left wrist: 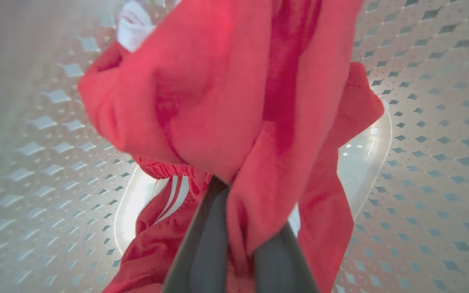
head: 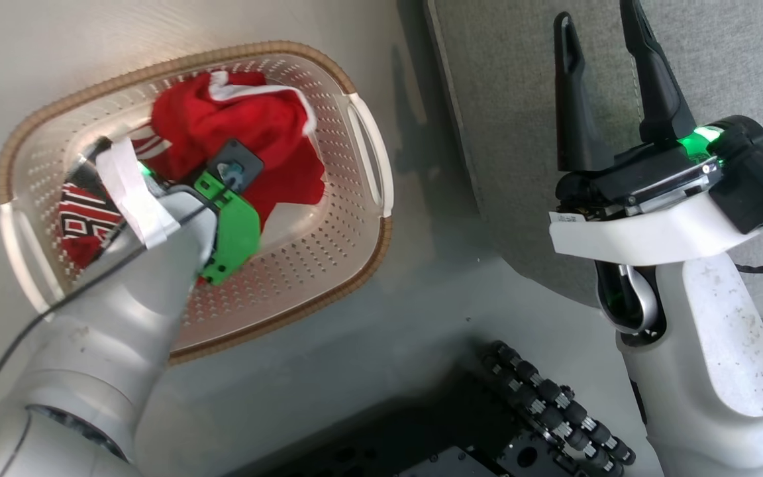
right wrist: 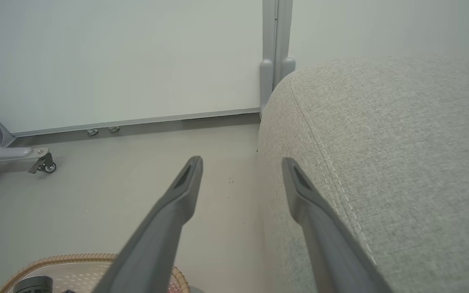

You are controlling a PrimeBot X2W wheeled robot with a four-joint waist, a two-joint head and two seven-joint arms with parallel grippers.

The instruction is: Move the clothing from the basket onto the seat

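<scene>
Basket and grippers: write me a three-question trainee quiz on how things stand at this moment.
1. True or false: the left gripper is shut on the clothing inside the basket.
2. The right gripper is: A) open and empty, B) gripping the basket rim, C) holding red fabric.
3. Fill in: the right gripper's fingers point along the edge of the grey ____.
Key: 1 true; 2 A; 3 seat.
</scene>
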